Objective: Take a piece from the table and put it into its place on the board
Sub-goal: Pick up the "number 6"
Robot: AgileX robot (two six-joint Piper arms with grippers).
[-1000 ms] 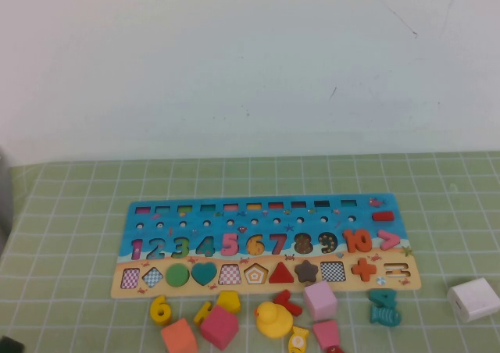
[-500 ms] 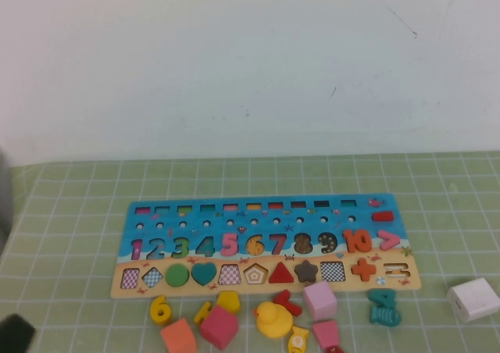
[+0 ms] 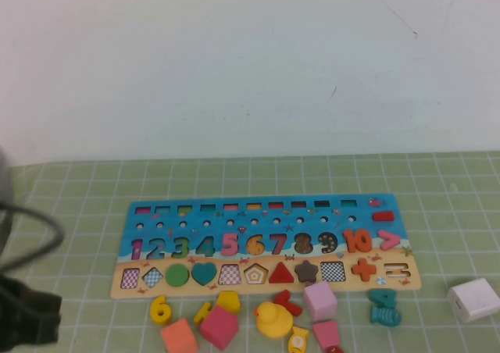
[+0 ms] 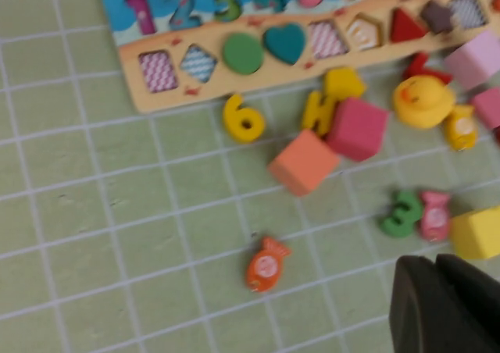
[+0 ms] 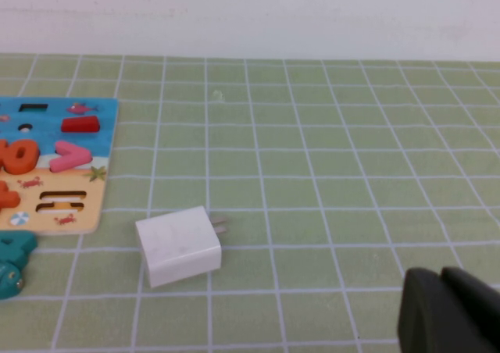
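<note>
The yellow numeral 6 (image 3: 160,308) lies on the green mat just in front of the board's left half; it also shows in the left wrist view (image 4: 244,119). The board (image 3: 266,208) has a blue upper part with coloured numerals and a tan strip of shapes. Its place between the pink 5 and the red 7 looks recessed (image 3: 255,245). My left gripper (image 4: 437,271) is shut and empty, above the mat well short of the 6; its arm (image 3: 30,318) shows at the lower left. My right gripper (image 5: 441,279) is shut and empty over bare mat.
Loose pieces crowd the mat in front of the board: an orange cube (image 3: 179,336), a pink cube (image 3: 219,326), a yellow duck (image 3: 273,319), a teal piece (image 3: 384,306). A white plug block (image 3: 473,299) lies at the right. An orange fish (image 4: 266,263) and a green 3 (image 4: 401,215) lie nearer.
My left arm has come into the high view from the lower left corner and moved up and inward. The pieces and the board have not moved.
</note>
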